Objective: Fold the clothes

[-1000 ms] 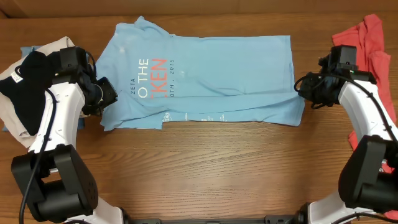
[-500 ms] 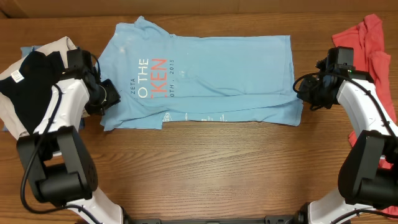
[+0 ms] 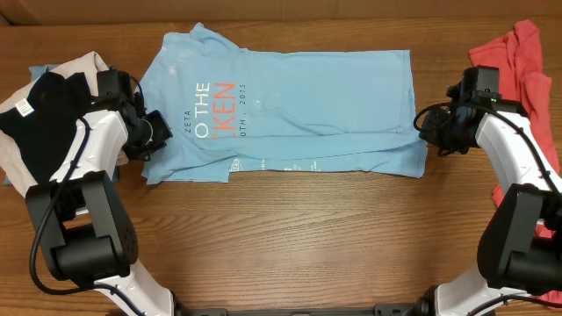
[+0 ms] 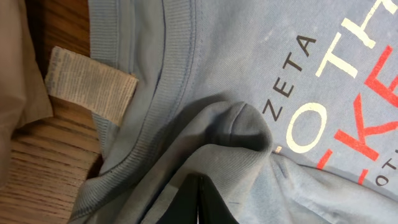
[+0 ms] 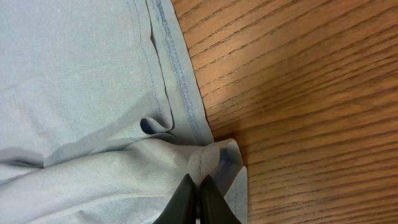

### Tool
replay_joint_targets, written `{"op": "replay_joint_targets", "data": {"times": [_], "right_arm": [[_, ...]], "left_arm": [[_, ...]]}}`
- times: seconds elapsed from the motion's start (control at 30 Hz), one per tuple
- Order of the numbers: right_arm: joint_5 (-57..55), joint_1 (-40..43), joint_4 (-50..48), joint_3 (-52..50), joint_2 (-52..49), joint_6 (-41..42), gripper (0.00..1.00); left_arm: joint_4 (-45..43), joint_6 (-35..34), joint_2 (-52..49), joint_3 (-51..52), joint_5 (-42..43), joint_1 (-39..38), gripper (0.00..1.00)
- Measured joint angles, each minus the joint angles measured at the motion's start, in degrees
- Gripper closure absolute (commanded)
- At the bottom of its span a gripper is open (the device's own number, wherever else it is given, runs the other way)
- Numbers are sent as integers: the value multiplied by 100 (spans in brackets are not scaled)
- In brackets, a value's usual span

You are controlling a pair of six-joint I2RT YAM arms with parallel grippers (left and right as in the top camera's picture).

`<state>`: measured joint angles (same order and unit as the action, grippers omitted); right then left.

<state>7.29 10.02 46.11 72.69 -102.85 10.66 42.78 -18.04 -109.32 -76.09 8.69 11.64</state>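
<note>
A light blue T-shirt with white and red lettering lies partly folded across the wooden table. My left gripper is shut on the shirt's left edge near the collar; the left wrist view shows the jaws pinching a bunched fold of the blue fabric, with the neck label beside it. My right gripper is shut on the shirt's right hem; the right wrist view shows the jaws pinching the hem corner.
A pile of black and beige clothes lies at the left edge behind my left arm. A red garment lies at the far right. Bare wooden table stretches in front of the shirt.
My left gripper has moved down and shut on the shirt's left edge, bunching the fabric. The right gripper has barely moved.
</note>
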Motion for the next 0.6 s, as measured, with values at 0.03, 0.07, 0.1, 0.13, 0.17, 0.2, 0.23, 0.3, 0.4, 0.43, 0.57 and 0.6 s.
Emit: {"op": "replay_joint_targets", "data": {"times": [0.03,0.07,0.1,0.13,0.17,0.2,0.23,0.3,0.4,0.43,0.57,0.6], "right_arm": [[2,0,2,0,0,-2,96],[2,0,2,0,0,-2,96],[0,0,2,0,0,0,96],[0,0,0,0,0,0,96],[2,0,-2,0,0,0,96],[2,0,-2,0,0,0,96],[0,0,2,0,0,-2,96],[0,0,0,0,0,-2,96],[2,0,2,0,0,-2,96],[0,0,7,0,0,0,96],[0,0,42,0,0,0,96],[0,0,44,0,0,0,96]], "left_arm": [[2,0,0,0,15,0,96],[2,0,0,0,22,0,96],[2,0,0,0,35,0,96],[2,2,0,0,42,0,96],[2,4,0,0,55,0,96],[2,20,0,0,55,0,93],[2,24,0,0,55,0,86],[2,42,0,0,57,0,65],[0,107,0,0,52,0,62],[2,107,0,0,42,0,62],[114,109,0,-2,-33,0,62],[133,109,0,0,-42,0,66]]}}
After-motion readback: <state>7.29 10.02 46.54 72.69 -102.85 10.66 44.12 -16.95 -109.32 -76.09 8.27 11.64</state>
